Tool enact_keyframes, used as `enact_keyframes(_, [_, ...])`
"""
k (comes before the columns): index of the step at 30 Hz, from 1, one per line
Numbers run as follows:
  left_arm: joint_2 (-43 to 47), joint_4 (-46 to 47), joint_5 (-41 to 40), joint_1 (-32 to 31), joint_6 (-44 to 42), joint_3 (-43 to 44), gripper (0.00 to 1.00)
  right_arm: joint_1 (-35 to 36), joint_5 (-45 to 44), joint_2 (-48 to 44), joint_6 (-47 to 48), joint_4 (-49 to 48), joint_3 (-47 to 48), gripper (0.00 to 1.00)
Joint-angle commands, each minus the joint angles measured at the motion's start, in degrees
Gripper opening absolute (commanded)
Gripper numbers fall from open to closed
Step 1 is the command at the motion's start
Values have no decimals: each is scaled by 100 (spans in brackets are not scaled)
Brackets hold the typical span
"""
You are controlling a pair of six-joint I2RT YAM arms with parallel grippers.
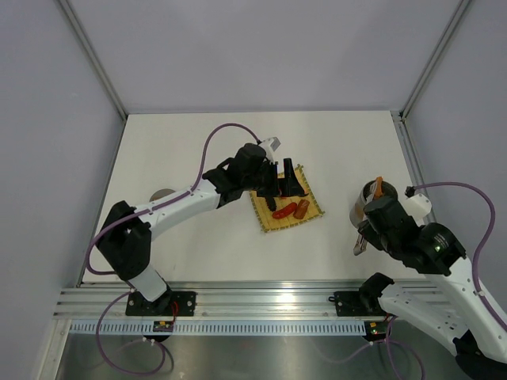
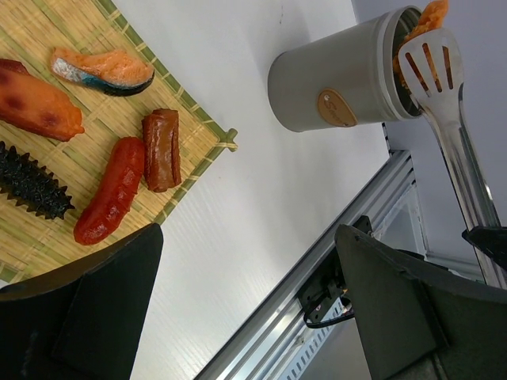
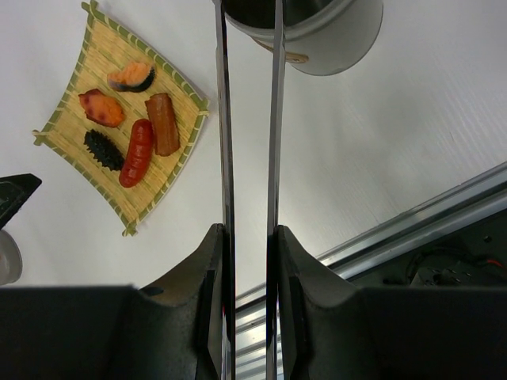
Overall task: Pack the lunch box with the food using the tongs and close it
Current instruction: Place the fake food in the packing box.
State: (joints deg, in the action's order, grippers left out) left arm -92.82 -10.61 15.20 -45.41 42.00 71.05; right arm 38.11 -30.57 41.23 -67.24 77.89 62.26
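Well, your white table (image 1: 182, 142) sits between pale walls (image 1: 47, 119), its yellow woven mat (image 3: 95, 59) carrying five food pieces (image 3: 140, 150) beneath your wide-spread left gripper (image 2: 245, 237). Your right gripper (image 3: 249, 237) pinches the tongs (image 3: 276, 119), their tips with an orange piece (image 2: 432, 14) at the lunch box (image 2: 333, 79) mouth; the canister's inside is barely visible, the lid (image 1: 162, 192) half hidden behind the left arm (image 1: 182, 202).

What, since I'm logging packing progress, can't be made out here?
- Lunch box inside: right wrist view, cut off by top edge; left wrist view, seen side-on; top view, too small.
- Tongs tips: right wrist view, past top edge.
- Lid: top view, partly behind left arm.
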Motion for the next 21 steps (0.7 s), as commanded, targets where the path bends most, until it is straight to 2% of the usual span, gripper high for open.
enact_keyframes(1, [-70, 261, 132, 23, 19, 85, 94, 39, -99, -107, -254, 1580, -143, 0])
enact_keyframes(10, [-140, 288, 203, 23, 63, 102, 94, 39, -63, -80, -140, 1572, -144, 1])
enact_keyframes(11, [-149, 288, 203, 23, 63, 94, 94, 39, -72, -89, -140, 1563, -92, 6])
enact_keyframes(12, [-140, 288, 203, 23, 63, 94, 94, 39, -81, -89, -131, 1572, -74, 14])
enact_keyframes(13, [-140, 288, 203, 23, 54, 94, 94, 39, -98, -98, -140, 1563, -48, 25])
enact_keyframes(14, [-140, 288, 203, 23, 54, 85, 94, 39, -107, -98, -131, 1563, 5, 42])
enact_keyframes(17, [-132, 279, 203, 23, 54, 85, 94, 39, -160, -124, -105, 1580, 102, 49])
enact_keyframes(21, [-132, 270, 203, 23, 45, 76, 94, 39, -213, -186, -70, 1563, 225, 50])
